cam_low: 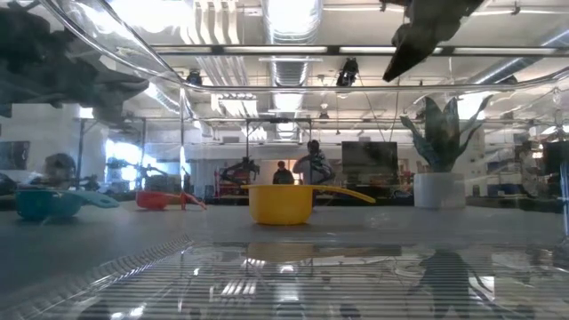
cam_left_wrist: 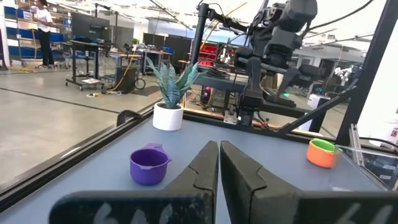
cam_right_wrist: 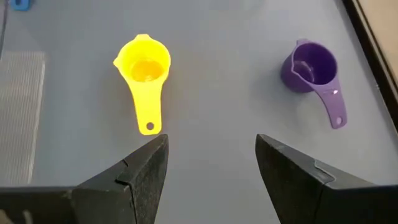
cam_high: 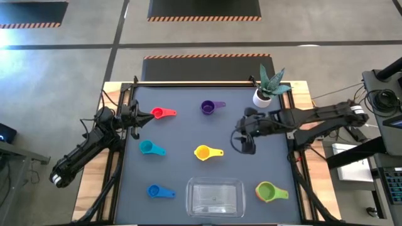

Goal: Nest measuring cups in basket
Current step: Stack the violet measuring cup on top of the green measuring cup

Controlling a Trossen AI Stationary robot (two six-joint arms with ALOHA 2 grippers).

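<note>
Six cup spots lie on the dark mat in the high view: red [cam_high: 164, 113], purple [cam_high: 212, 107], teal [cam_high: 151, 148], yellow [cam_high: 206, 152], blue [cam_high: 159, 191], and the green cup [cam_high: 269, 191] sitting inside the orange cup [cam_left_wrist: 321, 154]. The clear basket [cam_high: 216, 196] stands at the near edge, with nothing in it. My right gripper [cam_right_wrist: 211, 162] is open and hovers above the mat to the right of the yellow cup [cam_right_wrist: 145, 65] and the purple cup [cam_right_wrist: 311, 65], touching neither. My left gripper [cam_left_wrist: 219, 168] is shut, at the mat's left edge near the red cup.
A white plant pot [cam_high: 262, 97] with a spiky plant stands at the far right corner, close behind my right arm. The low view looks through the basket's clear wall [cam_low: 284, 276] at the yellow cup [cam_low: 281, 203]. People stand far off in the room.
</note>
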